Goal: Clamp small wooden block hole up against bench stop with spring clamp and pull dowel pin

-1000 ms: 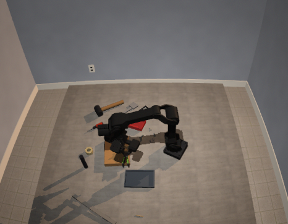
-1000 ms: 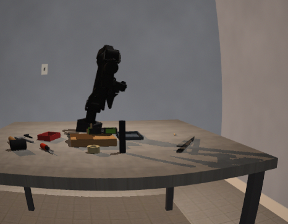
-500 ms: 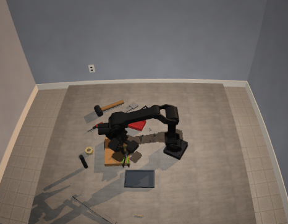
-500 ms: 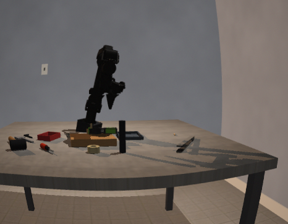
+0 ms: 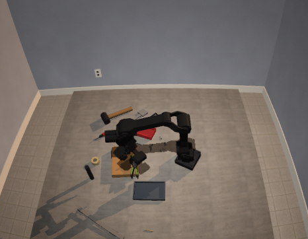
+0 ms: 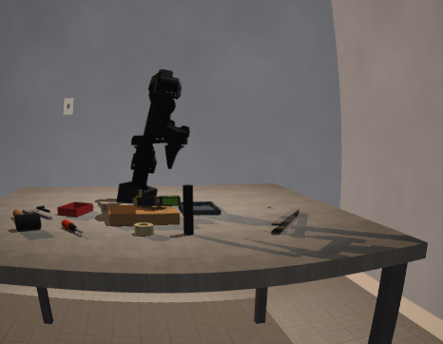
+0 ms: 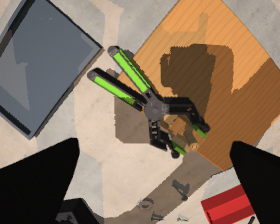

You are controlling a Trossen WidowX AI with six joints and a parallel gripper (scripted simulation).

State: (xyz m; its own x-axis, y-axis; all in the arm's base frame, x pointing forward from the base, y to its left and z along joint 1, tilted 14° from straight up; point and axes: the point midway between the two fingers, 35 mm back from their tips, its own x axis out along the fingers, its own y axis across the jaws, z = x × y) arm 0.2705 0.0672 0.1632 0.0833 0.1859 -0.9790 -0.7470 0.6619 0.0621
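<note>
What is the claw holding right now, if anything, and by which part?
Nothing. The claw is wide open, hanging above the green-handled spring clamp, which lies at the edge of the wooden board.

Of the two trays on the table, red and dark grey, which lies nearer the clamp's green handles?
The dark grey tray: the clamp's green handles point toward it and end just short of its edge, while the red tray lies off beyond the clamp's jaw end.

No text, label, brand, number or sign can be read in any of the three views. The white wall plate (image 5: 98, 72) in the upper left of the top view shows two dark sockets but no writing, and the tools on the grey counter (image 6: 325, 223) carry no legible marking.
</note>
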